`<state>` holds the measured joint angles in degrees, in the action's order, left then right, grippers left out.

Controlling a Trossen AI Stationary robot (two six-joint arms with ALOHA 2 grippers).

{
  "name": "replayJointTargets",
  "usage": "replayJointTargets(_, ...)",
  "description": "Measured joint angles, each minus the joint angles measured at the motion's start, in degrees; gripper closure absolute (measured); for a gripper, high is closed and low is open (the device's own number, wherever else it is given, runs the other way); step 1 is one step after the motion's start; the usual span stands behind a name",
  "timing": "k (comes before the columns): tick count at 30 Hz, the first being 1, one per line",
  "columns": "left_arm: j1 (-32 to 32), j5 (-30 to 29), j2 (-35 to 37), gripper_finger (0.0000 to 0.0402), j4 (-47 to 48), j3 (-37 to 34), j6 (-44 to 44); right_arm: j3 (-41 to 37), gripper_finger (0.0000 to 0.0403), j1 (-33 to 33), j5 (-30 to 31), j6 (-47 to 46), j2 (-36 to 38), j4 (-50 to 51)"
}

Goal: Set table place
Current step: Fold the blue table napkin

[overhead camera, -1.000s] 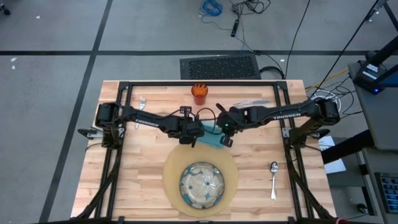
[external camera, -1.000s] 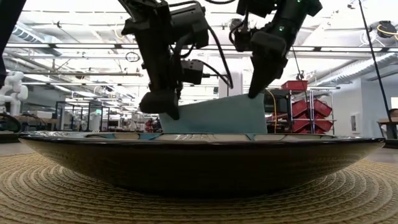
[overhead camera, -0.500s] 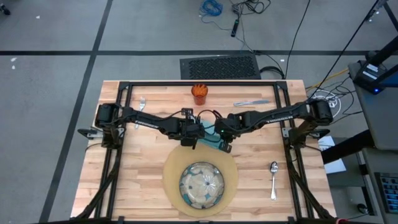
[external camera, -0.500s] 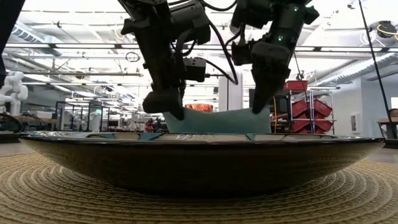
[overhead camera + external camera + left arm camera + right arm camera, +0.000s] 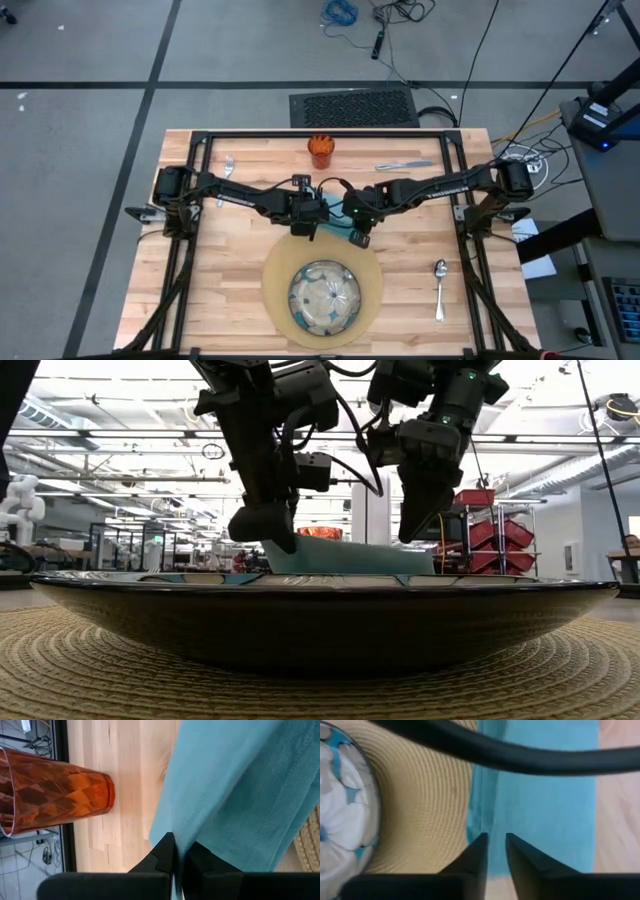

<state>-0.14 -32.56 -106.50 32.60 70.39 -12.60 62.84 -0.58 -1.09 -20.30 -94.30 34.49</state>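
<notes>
Left gripper (image 5: pixel 312 229): jaws clenched on one edge of the teal napkin (image 5: pixel 338 219) — in the left wrist view the cloth (image 5: pixel 235 790) runs straight into the pinched tips.
Napkin: spans between the two sets of jaws, lying low over the worktop (image 5: pixel 225 285) just behind the tan mat (image 5: pixel 372 282), its near edge lapping onto the mat's rim.
Napkin handling: my guess is light, limp and easily creased; it should sag wherever it is not held, so taking it at edges or corners and keeping it spread looks the sensible hold.
Right gripper (image 5: pixel 358 238): jaws parted a little — the right wrist view shows a gap between them over the cloth (image 5: pixel 545 815), nothing pinched.
Dish (image 5: pixel 325 298): on the mat, in front of both jaws, probably breakable.
Orange cup (image 5: pixel 320 151): well behind the jaws.
</notes>
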Motion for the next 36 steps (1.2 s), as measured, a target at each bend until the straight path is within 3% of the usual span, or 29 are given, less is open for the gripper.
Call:
replayJointTargets(8, 0.00, 0.22, 0.00, 0.0402, 0.13, 0.00, 0.07, 3.48, 0.0252, 0.00, -3.61, 0.24, 0.00, 4.85)
replayJointTargets(17, -1.12, 9.79, 0.00, 0.0402, 4.52, 0.00, 0.23, 8.16, 0.0255, -2.12, -2.98, 5.85, 0.04, 12.52)
replayJointTargets(24, -1.42, 10.01, 0.00, 0.0399, 4.55, 0.00, -1.35, 9.36, 0.0256, -4.75, -2.92, 6.87, 0.07, 12.63)
replayJointTargets(32, -1.18, 10.05, 0.00, 0.0325, 7.51, 0.00, -1.37, 9.36, 0.0257, -5.05, -0.18, 6.54, 0.09, 17.57)
replayJointTargets(36, -1.00, 10.05, 0.00, 0.0269, 10.70, 0.00, 5.23, 9.36, 0.0257, -5.09, 2.55, 6.03, 0.43, 19.62)
